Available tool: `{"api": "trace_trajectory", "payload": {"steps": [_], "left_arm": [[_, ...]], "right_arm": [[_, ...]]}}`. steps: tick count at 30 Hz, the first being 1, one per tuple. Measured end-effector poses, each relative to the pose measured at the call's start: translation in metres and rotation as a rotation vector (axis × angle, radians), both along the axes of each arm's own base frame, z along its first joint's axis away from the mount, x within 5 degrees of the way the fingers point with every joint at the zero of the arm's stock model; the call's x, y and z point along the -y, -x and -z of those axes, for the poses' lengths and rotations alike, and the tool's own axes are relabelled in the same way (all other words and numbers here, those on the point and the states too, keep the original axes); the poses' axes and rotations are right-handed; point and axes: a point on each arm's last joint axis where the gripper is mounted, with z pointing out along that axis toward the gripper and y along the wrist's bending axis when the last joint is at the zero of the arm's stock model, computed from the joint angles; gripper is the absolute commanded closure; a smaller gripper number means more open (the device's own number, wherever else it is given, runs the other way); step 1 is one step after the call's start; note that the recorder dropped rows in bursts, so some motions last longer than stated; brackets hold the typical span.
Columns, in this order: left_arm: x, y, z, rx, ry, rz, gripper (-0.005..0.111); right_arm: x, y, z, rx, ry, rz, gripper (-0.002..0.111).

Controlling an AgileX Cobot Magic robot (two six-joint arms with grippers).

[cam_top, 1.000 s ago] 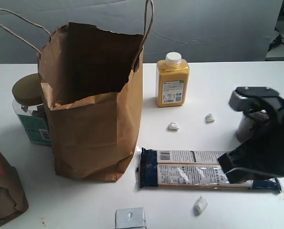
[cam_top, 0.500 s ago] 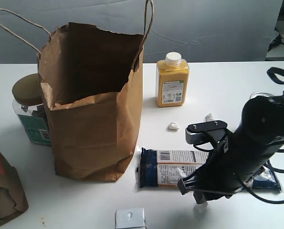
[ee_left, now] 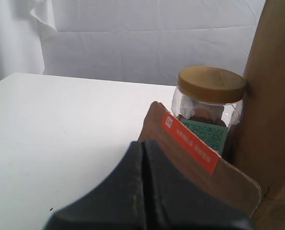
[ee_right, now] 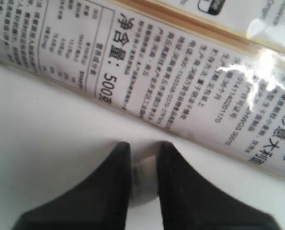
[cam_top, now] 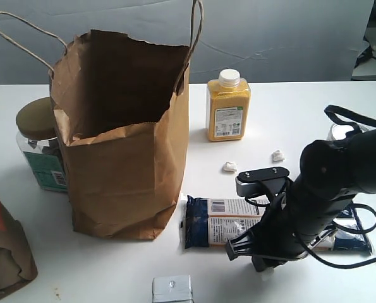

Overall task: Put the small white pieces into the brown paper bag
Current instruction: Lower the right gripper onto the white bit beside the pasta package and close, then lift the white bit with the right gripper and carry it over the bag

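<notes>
The tall brown paper bag [cam_top: 124, 145] stands open at the left, handles up. Two small white pieces [cam_top: 229, 167] [cam_top: 277, 155] lie on the table right of it. My right gripper [cam_top: 263, 264] is down at the table's front, just before the long packet. In the right wrist view a third white piece [ee_right: 143, 184] fills the narrow gap between the black fingers [ee_right: 180, 191] of that gripper [ee_right: 143, 148], touching both. My left gripper [ee_left: 143, 143] is shut and holds nothing, beside the shorter bag with the red-orange patch [ee_left: 195, 153]. It is out of the exterior view.
A long noodle packet [cam_top: 238, 224] lies right of the tall bag. A yellow bottle [cam_top: 227, 107] stands behind it. A gold-lidded jar [cam_top: 39, 148] sits left of the bag, the short wrinkled bag [cam_top: 4, 246] at the front left, a silvery square packet [cam_top: 172, 289] at the front edge.
My right arm swung from the right side down and leftward over the noodle packet to the front white piece, and its fingers now bracket that piece. The other two pieces have not moved.
</notes>
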Motion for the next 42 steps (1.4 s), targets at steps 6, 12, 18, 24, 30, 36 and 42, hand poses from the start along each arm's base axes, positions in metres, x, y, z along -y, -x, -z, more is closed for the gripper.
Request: {"api": "trace_trajectory", "payload": {"steps": [6, 12, 18, 24, 30, 36, 42], "left_arm": [[0.0, 0.0, 0.0, 0.0, 0.0, 0.0, 0.107], [0.0, 0.0, 0.0, 0.0, 0.0, 0.0, 0.107], [0.0, 0.0, 0.0, 0.0, 0.0, 0.0, 0.107], [0.0, 0.0, 0.0, 0.0, 0.0, 0.0, 0.107], [0.0, 0.0, 0.0, 0.0, 0.0, 0.0, 0.107], [0.0, 0.0, 0.0, 0.0, 0.0, 0.0, 0.107], [0.0, 0.0, 0.0, 0.0, 0.0, 0.0, 0.107]], "right_arm": [[-0.006, 0.005, 0.001, 0.009, -0.005, -0.027, 0.108], [-0.014, 0.016, -0.006, 0.023, -0.021, -0.067, 0.108], [-0.017, 0.046, -0.051, 0.148, -0.189, -0.067, 0.108], [-0.01, 0.092, -0.107, 0.377, -0.561, -0.132, 0.108], [-0.022, 0.115, -0.152, 0.561, -0.861, -0.254, 0.108], [-0.052, 0.115, -0.189, 0.678, -0.946, -0.375, 0.108], [-0.094, 0.105, -0.229, 0.781, -1.017, -0.428, 0.108]]}}
